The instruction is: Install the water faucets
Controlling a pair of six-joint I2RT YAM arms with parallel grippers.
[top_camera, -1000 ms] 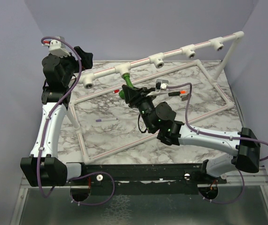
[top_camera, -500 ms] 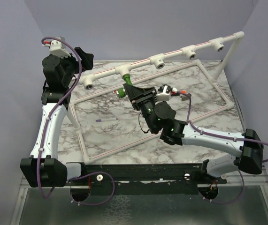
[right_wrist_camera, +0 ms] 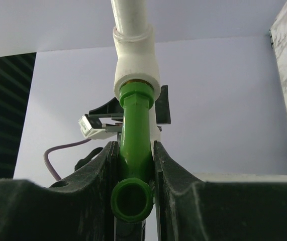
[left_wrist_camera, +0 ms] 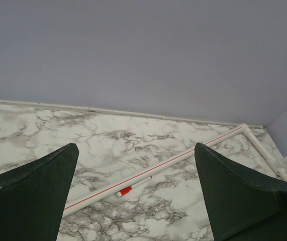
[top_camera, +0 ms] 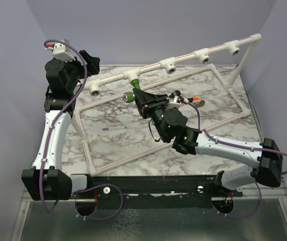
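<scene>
Two arms reach over the marbled surface (top_camera: 133,150). Nearest, a thin purple pen (top_camera: 114,129) lies flat on it, well apart from both arms. Farther in, the right end effector (right_wrist_camera: 133,165) is clamped on the green water faucet (right_wrist_camera: 134,125), its fingers (right_wrist_camera: 173,191) pressing either side of the body. The faucet's upper end sits in a white T-socket (right_wrist_camera: 135,70) on the raised pipe (top_camera: 186,59). At the far left, the left end effector (left_wrist_camera: 135,201) gapes wide, holding nothing.

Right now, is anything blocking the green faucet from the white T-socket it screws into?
Nothing visible. The green faucet already has its end in the mouth of the white T-socket, and the right pincer is shut on the faucet's body.
</scene>
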